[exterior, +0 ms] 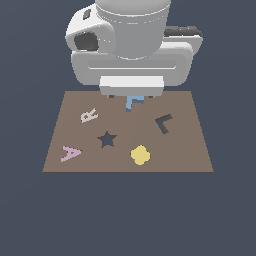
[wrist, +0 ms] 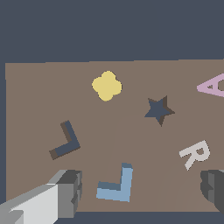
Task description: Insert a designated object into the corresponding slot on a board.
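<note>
The designated object (wrist: 116, 186), a light-blue L-like piece, lies on the brown board (wrist: 35, 109) near its far edge in the exterior view, where it (exterior: 133, 102) is partly covered by the arm's hand. My gripper (wrist: 142, 188) is open, and its two fingers stand wide apart on either side of the piece without touching it. In the exterior view the gripper (exterior: 131, 96) is mostly hidden under the white hand. The slot (exterior: 164, 123), a dark navy L-shaped recess (wrist: 65, 142), is empty and lies toward the exterior view's right of the piece.
On the board (exterior: 190, 150) are a dark star-shaped recess (exterior: 106, 139), a yellow rounded piece (exterior: 140, 155), a pink A (exterior: 70, 153) and a white R (exterior: 89, 116). The bulky arm body hangs over the board's far edge.
</note>
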### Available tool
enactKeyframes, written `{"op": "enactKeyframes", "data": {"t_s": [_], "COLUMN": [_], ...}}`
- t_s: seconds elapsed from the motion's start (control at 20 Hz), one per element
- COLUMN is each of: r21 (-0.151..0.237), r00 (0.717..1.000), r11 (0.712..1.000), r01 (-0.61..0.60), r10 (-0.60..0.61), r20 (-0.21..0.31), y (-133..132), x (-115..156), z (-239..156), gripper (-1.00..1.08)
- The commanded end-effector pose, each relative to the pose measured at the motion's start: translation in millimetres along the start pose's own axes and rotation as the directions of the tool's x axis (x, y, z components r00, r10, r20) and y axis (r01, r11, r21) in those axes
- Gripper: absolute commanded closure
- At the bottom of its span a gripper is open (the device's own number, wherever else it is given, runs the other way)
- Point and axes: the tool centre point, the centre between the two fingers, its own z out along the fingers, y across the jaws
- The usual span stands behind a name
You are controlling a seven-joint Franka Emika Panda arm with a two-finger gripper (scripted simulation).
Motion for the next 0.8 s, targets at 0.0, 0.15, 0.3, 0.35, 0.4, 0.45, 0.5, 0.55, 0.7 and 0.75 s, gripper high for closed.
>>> {"op": "enactKeyframes", "data": {"t_s": [0.0, 0.15, 0.3, 0.35, 0.4, 0.45, 0.5, 0.55, 0.7, 0.75], "r21": [0.0, 0.0, -0.001, -0.001, -0.001, -0.002, -0.002, -0.002, -0.004, -0.005], "r00": [1.0, 1.0, 1.0, 1.0, 1.0, 1.0, 1.0, 1.0, 0.999, 0.999], "r11": [1.0, 1.0, 1.0, 1.0, 1.0, 1.0, 1.0, 1.0, 0.999, 0.999], "r01": [0.0, -0.002, -0.007, -0.009, -0.012, -0.015, -0.019, -0.023, -0.038, -0.044], "r10": [0.0, 0.002, 0.007, 0.009, 0.012, 0.015, 0.019, 0.023, 0.038, 0.044], "r20": [0.0, 0.0, 0.001, 0.001, 0.001, 0.001, 0.002, 0.002, 0.004, 0.004], "y": [0.0, -0.2, -0.7, -1.0, -1.2, -1.6, -2.0, -2.4, -4.2, -4.9], "x": [0.0, -1.3, -5.4, -7.4, -9.8, -12.4, -15.3, -18.6, -30.2, -34.7], "z": [0.0, 1.9, 7.7, 10.5, 13.8, 17.5, 21.7, 26.3, 43.0, 49.5], "gripper": [-0.92, -0.92, -0.92, -0.92, -0.92, -0.92, -0.92, -0.92, -0.92, -0.92]}}
